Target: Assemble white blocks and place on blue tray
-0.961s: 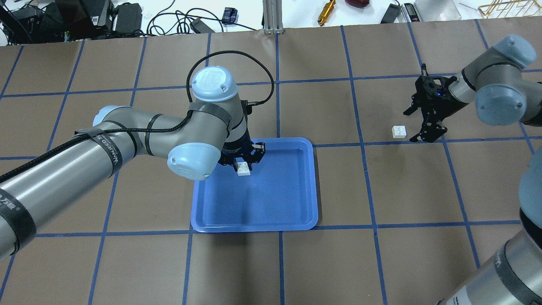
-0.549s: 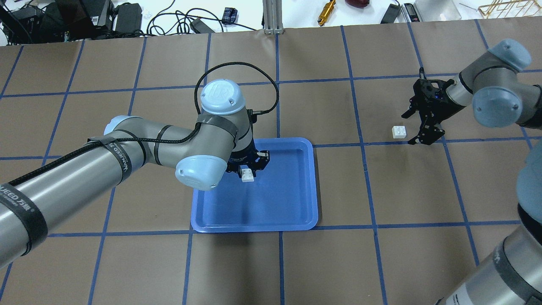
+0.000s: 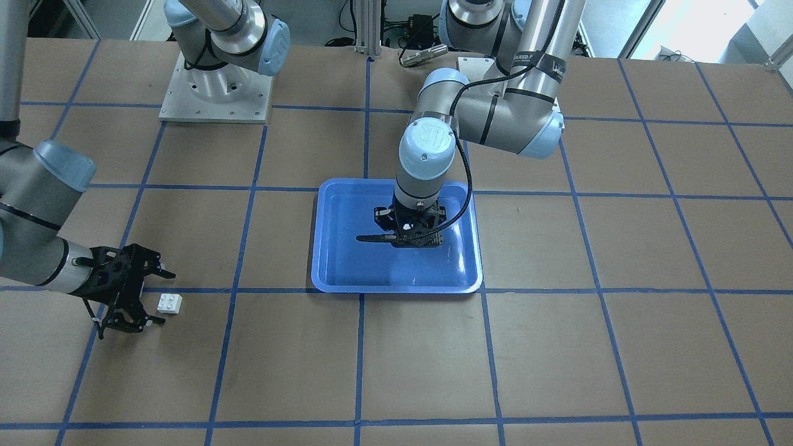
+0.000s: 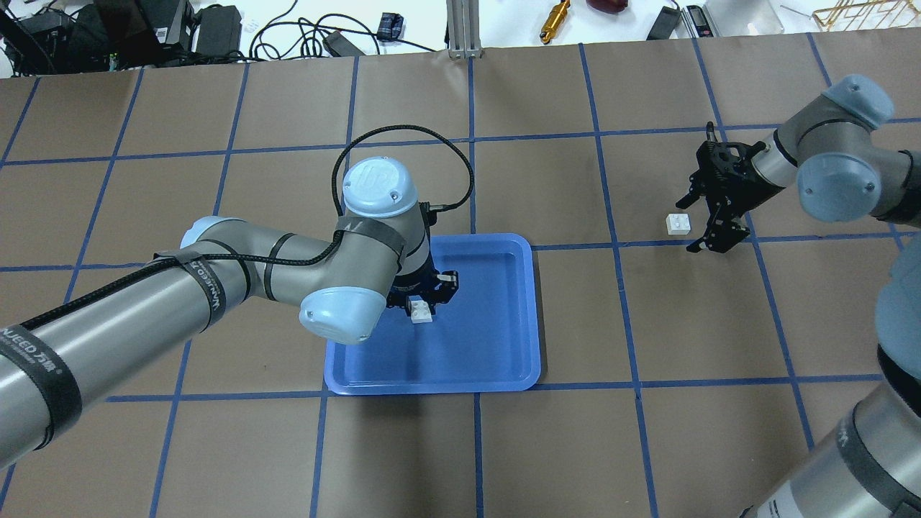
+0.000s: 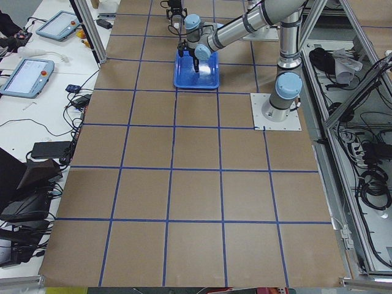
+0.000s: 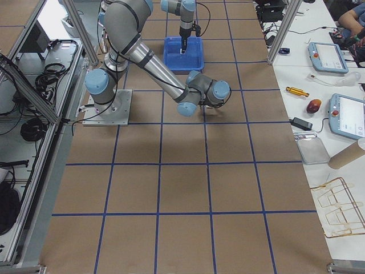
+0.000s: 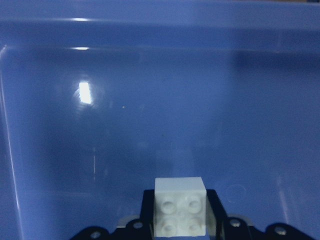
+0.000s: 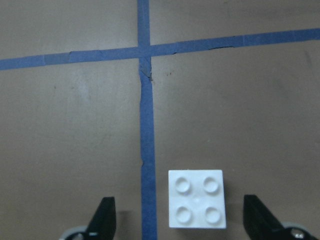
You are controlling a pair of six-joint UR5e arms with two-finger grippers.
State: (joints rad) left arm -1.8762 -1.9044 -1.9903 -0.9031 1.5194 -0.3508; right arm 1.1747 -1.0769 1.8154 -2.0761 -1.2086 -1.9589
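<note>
Between the closed jaws of the left gripper [image 7: 180, 222] sits one held white brick [image 7: 180, 200]. It is pinched on two opposite side walls, with its four-stud face turned toward the wrist camera. Beneath the jaws lies the floor of the blue tray [image 4: 496, 345]; whether the brick touches that floor I cannot tell.

The right gripper [image 8: 181, 220] has its jaws spread wide, and the loose white brick [image 8: 196, 205] lies flat and studs-up between them on the brown tabletop [image 8: 240, 100]. It sits nearer one fingertip than the other, just beside a blue tape line [image 8: 147, 150] that runs through the rest of the gap.

These bricks look like hard, stiff, very light plastic with smooth walls, so an off-centre pinch could probably twist or squirt one out. The best hold is likely square on two flat opposite sides, below the studs, leaving the studded top free to mate. Pressing them together will likely need the faces parallel and a firm, straight push.

Around the left jaws the tray floor is open on every side, with the raised rim well apart. Around the right jaws the wrist view shows flat paper and tape, with no raised edge to catch a fingertip.
</note>
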